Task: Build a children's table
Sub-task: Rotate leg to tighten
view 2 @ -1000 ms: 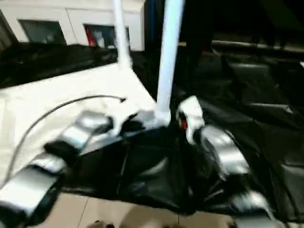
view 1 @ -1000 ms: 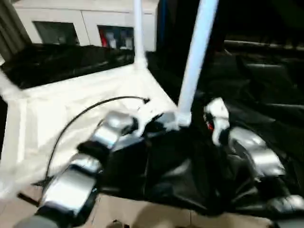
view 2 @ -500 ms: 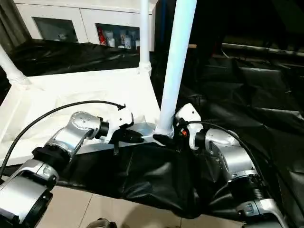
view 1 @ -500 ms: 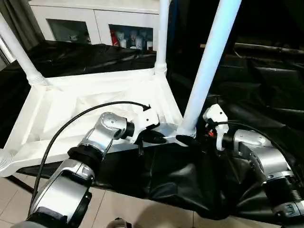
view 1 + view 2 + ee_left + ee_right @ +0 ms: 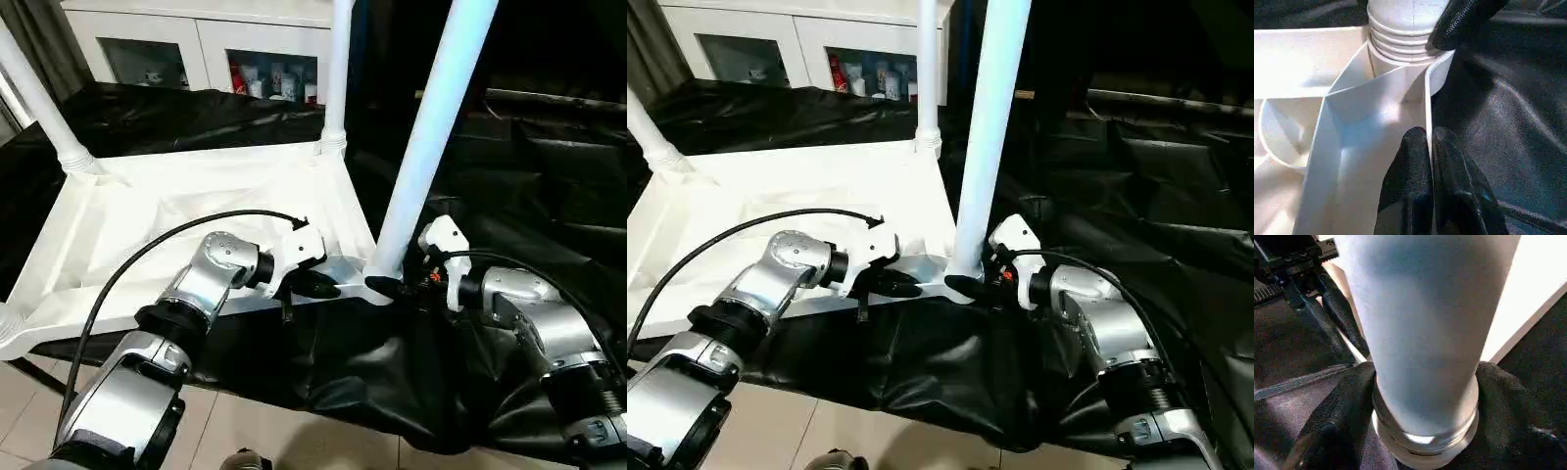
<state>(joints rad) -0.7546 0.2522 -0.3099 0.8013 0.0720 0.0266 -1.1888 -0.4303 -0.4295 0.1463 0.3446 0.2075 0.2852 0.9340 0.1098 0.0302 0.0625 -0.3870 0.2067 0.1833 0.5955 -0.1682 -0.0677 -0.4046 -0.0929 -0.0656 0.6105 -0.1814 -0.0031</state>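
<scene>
The white tabletop (image 5: pixel 176 206) lies upside down on a black sheet, ribbed side up. A white leg (image 5: pixel 423 147) stands upright in its near right corner socket. Two more legs stand at the far right (image 5: pixel 338 78) and far left (image 5: pixel 39 98) corners. My left gripper (image 5: pixel 318 286) is shut on the tabletop's near rim; in the left wrist view its black fingers (image 5: pixel 1410 181) pinch the thin rim wall just beside that socket. My right gripper (image 5: pixel 387 285) is shut around the near right leg's ribbed base (image 5: pixel 1425 431), with one finger (image 5: pixel 1337 421) on each side.
A white cabinet with glass doors (image 5: pixel 196 49) stands behind the tabletop. Crumpled black sheet (image 5: pixel 519 196) covers the surface to the right and hangs over the front edge. A black cable (image 5: pixel 176 235) arcs over my left forearm. Tiled floor (image 5: pixel 245 431) shows below.
The whole picture has shifted and steadied as the camera moved. Both grippers keep their holds on the rim and the leg base; the leg stands about as before.
</scene>
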